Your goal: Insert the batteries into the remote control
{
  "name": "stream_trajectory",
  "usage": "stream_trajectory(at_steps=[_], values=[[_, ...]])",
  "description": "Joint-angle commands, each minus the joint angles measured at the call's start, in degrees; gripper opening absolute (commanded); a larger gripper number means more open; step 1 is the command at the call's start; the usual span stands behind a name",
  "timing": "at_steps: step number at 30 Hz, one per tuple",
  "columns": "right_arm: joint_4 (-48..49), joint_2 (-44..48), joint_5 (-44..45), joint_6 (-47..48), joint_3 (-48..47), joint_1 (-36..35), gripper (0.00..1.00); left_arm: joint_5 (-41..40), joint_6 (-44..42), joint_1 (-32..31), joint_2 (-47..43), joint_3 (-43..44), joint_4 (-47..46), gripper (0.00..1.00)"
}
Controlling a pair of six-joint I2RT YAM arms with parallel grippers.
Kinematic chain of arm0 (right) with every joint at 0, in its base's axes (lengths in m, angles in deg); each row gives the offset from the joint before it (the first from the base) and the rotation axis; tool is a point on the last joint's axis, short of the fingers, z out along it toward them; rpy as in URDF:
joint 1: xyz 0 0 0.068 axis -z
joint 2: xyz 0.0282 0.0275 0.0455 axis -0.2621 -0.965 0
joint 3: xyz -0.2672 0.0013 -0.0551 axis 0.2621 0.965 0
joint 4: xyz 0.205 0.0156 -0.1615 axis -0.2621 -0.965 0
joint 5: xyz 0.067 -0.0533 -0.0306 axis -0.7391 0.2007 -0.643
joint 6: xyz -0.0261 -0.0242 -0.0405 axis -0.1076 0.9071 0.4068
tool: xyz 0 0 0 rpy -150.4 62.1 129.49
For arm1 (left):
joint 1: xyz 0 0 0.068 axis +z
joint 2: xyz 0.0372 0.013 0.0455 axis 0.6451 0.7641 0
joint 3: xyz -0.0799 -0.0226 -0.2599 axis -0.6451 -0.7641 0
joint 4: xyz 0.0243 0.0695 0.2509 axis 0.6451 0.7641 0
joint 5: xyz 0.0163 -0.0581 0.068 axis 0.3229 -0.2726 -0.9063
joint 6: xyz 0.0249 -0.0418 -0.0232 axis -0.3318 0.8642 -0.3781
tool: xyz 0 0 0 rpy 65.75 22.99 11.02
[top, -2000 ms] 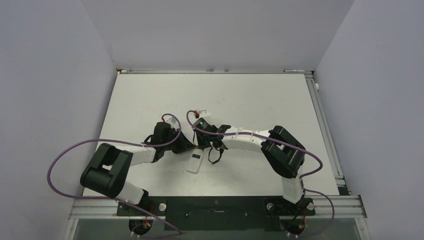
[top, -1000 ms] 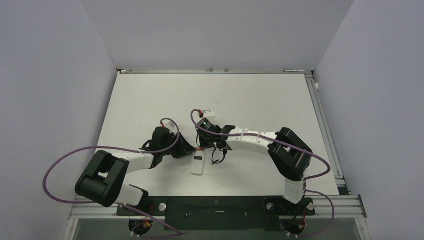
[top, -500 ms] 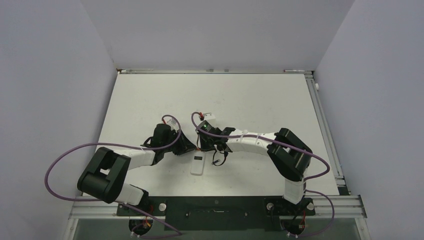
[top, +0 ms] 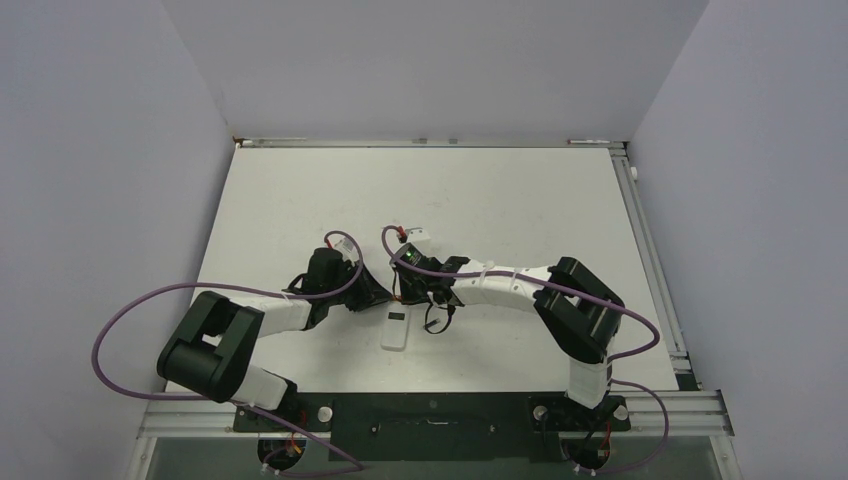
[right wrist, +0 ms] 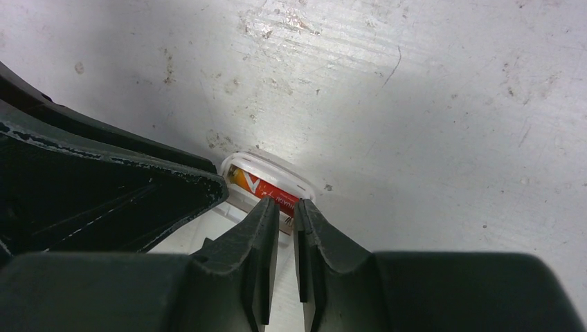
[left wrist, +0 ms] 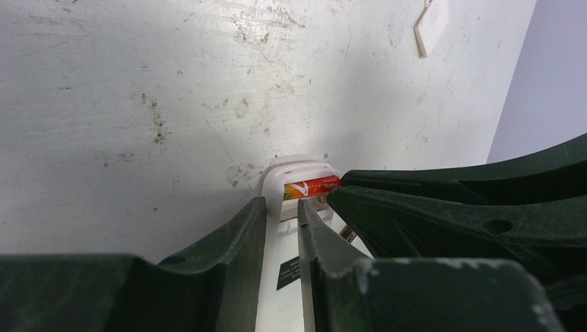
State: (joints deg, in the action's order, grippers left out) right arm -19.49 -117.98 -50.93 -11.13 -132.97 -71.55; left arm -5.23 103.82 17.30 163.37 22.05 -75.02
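Since two seconds ago the remote control [top: 397, 331] has swung a little straighter and slid slightly to the right. My right elbow has moved a little outward, and over the last half second hardly anything changes. The remote control lies back-up on the worktop [top: 520, 200], toward the near edge, with its dark recess at the far end. My left tool [left wrist: 282, 207] and my right tool [right wrist: 286, 206] meet at that far end, just beside each other, one from each side. A reddish battery [left wrist: 311, 187] lies crosswise in the recess against the end wall. My right tool has its fingers almost together, only a slit between them, with the tips down at the battery. My left tool's fingers are also drawn close, with a narrow gap between them. Their tips are at the remote control's end beside the battery, and whether they press on it I cannot tell. A small white flat piece [left wrist: 430, 24] lies well apart, farther back on the worktop.
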Motion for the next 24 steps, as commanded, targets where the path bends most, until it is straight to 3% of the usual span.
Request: stream_trajectory(at_steps=[1, 24], values=[[1.60, 2.49, -0.10, -0.89, -0.06, -0.42, 0.16, 0.86, -0.73, 0.10, 0.53, 1.52, -2.38, 0.20], [2.09, 1.04, -1.91, -2.85, 0.18, -1.52, 0.11, 1.25, 0.18, -0.33, -0.34, 1.09, -3.26, 0.17]])
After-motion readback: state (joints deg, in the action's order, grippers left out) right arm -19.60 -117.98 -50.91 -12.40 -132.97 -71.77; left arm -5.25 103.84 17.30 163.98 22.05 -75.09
